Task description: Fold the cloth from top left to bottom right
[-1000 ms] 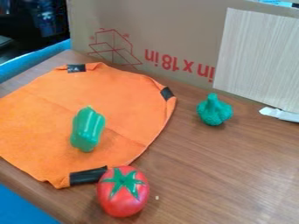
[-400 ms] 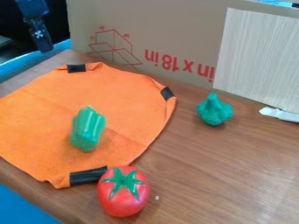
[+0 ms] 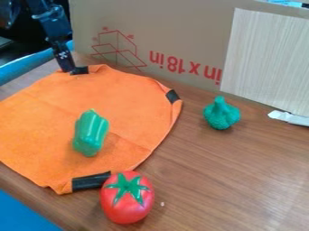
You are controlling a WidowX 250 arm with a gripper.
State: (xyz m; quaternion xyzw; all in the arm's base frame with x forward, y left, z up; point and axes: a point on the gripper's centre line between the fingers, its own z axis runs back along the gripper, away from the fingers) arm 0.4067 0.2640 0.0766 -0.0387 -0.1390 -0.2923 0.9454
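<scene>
- so the orange cloth (image 3: 133, 99) is spread out pretty flat on the desk (image 3: 217, 180), over on the left side of the camera view, no fold over it
- tool (image 3: 66, 67) is hanging down right at the cloth's top left corner, by the black patch (image 3: 80, 71) there
- can't tell if the tool's clenched or released tbh, or if it's got any cloth
- green toy pepper (image 3: 91, 133) is lying on the cloth
- red toy tomato (image 3: 127, 198) sits right by the bottom black patch (image 3: 91, 181)
- bumpy green toy (image 3: 221, 113) is on the desk, off to the cloth's right
</scene>
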